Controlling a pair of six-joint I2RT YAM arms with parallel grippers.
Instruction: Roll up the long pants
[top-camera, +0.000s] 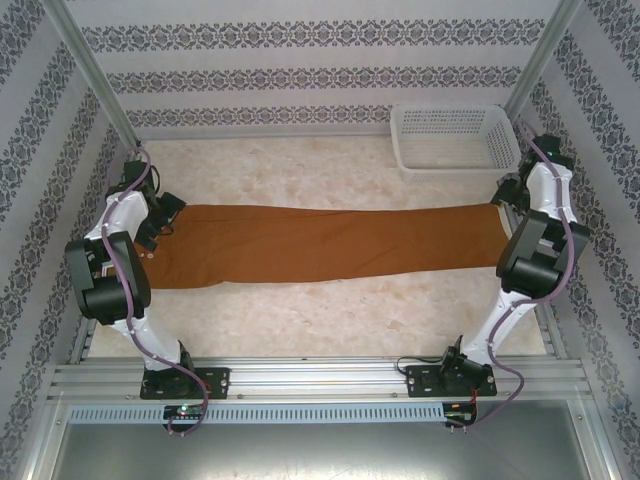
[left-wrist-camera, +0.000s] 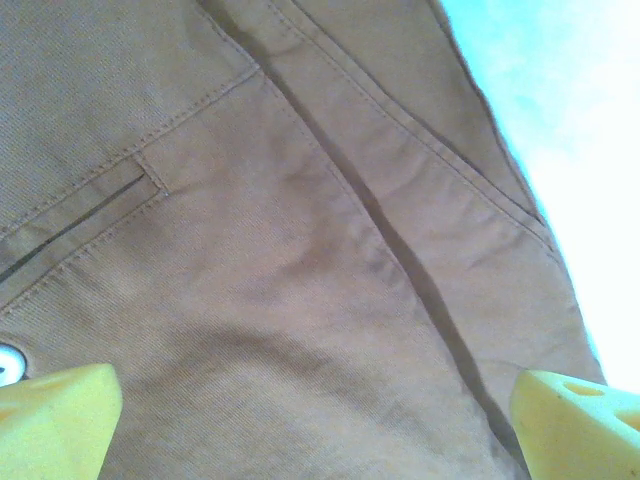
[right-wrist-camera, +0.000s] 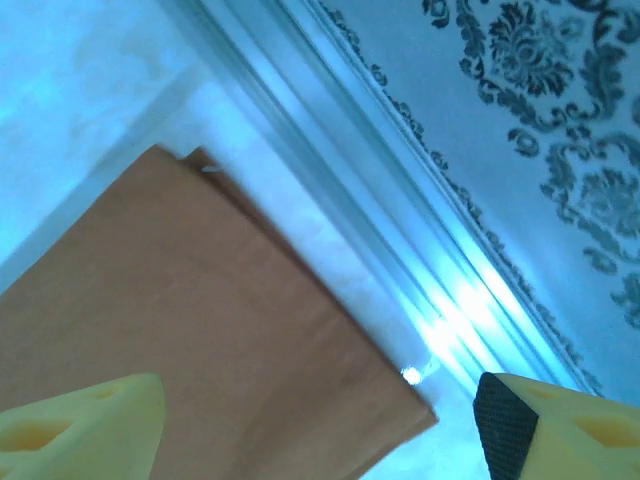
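The long pants (top-camera: 320, 243), rust-brown, lie flat and stretched across the table, waist end at the left and leg hems at the right. My left gripper (top-camera: 163, 218) hovers over the waist end; in the left wrist view its yellow fingertips (left-wrist-camera: 55, 420) stand wide apart above the pants (left-wrist-camera: 300, 260), near a welt pocket and a white button (left-wrist-camera: 8, 362). It is open and holds nothing. My right gripper (top-camera: 508, 193) is over the hem end. In the right wrist view it (right-wrist-camera: 320, 430) is open, above the hem corner of the pants (right-wrist-camera: 200, 330).
A white lattice basket (top-camera: 455, 138) stands at the back right, just beyond the hem end. An aluminium rail (right-wrist-camera: 400, 230) runs along the table's right edge beside patterned wallpaper. Bare marble-look tabletop (top-camera: 320, 310) lies in front of and behind the pants.
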